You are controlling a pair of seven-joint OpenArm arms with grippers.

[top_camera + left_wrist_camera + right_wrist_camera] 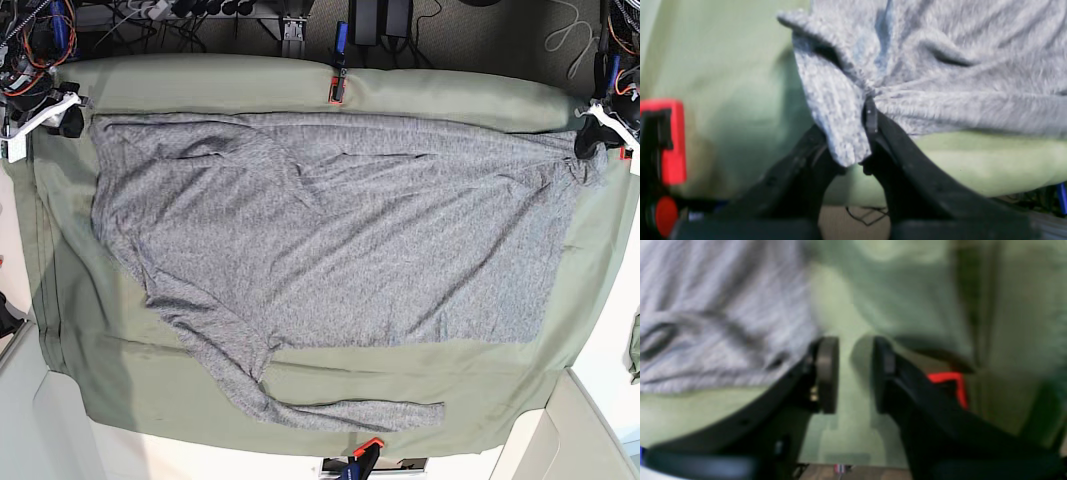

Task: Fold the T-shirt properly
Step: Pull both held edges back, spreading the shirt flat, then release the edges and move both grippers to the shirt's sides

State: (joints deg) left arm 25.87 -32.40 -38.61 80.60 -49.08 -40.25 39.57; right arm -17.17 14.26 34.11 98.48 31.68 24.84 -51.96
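One garment to manage: the T-shirt [330, 230], heather-grey knit, spread across most of the green table cloth [90, 370] in the base view, wrinkled, with one sleeve trailing toward the lower middle of the frame. I judge it light, limp and stretchy; it will sag and drag, not hold a crease unless laid flat. Best holds look like corners, hem or shoulder seams, pinched in a small bunch.

Far left of the base view, upper corner: my right gripper [853, 373] sits just off the shirt's edge. Its wrist view shows the jaws apart with only green cloth between them; the grey fabric lies to the left of the near finger, not gripped.

Far right, upper corner: my left gripper [853, 133] is at the shirt's other corner. Its wrist view shows a flap of grey knit bunched between narrow jaws, fabric gathered into folds at the pinch.
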